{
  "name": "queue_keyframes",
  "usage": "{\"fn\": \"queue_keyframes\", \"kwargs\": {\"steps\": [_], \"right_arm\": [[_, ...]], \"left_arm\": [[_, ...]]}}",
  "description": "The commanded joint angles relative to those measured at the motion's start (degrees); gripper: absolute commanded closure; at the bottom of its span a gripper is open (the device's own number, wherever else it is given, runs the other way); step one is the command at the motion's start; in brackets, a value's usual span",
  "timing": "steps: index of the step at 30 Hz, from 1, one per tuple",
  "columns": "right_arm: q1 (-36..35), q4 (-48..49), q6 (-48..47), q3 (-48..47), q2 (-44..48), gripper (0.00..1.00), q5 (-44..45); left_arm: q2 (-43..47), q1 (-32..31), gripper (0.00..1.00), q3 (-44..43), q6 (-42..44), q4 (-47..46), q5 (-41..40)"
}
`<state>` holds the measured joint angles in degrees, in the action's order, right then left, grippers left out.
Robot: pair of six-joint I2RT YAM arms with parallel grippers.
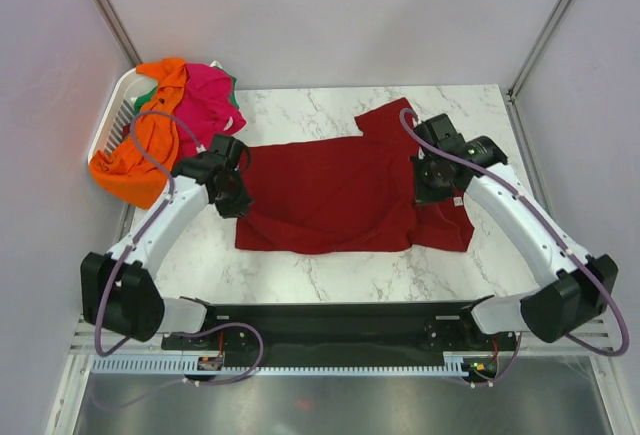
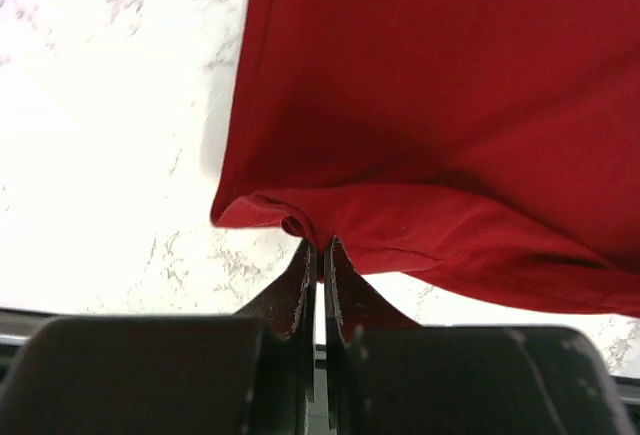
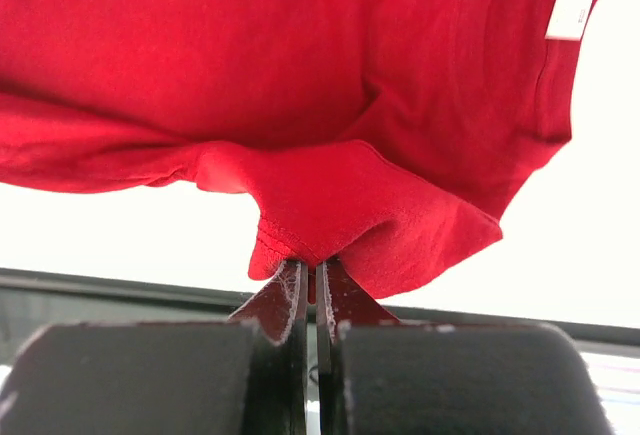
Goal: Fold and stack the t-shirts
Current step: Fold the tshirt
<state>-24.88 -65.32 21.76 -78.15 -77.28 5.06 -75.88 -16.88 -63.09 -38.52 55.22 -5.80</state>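
Here, pale walls (image 1: 330,15) flank a marble table (image 1: 300,115) bearing the t-shirt (image 1: 340,190).

The basket (image 1: 110,121) of t-shirts (image 1: 160,140) blocks the table's (image 1: 300,107) far-left corner.

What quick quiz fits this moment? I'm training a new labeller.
1. True or false: the left pincer and right pincer are both shut on the dark red t-shirt.
2. The orange shirt and pink shirt lie: A) heaped in the white basket B) folded on the red one C) in a pincer.
3. Which small white item on the shirt shows in the right wrist view?
Key: true; A; the neck label.
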Motion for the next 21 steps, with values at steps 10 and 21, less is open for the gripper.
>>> {"fn": "queue_keyframes", "kwargs": {"steps": [10, 21], "right_arm": [[6.5, 5.4, -4.3, -12.3, -16.8, 0.99, 6.5], [7.4, 6.0, -5.3, -19.9, -27.9, 0.98, 10.5]], "left_arm": [[-13.9, 4.7, 0.98, -9.9, 10.6, -6.4, 3.0], [-20.9, 6.5, 0.98, -11.6, 12.0, -6.7, 0.6]]}}
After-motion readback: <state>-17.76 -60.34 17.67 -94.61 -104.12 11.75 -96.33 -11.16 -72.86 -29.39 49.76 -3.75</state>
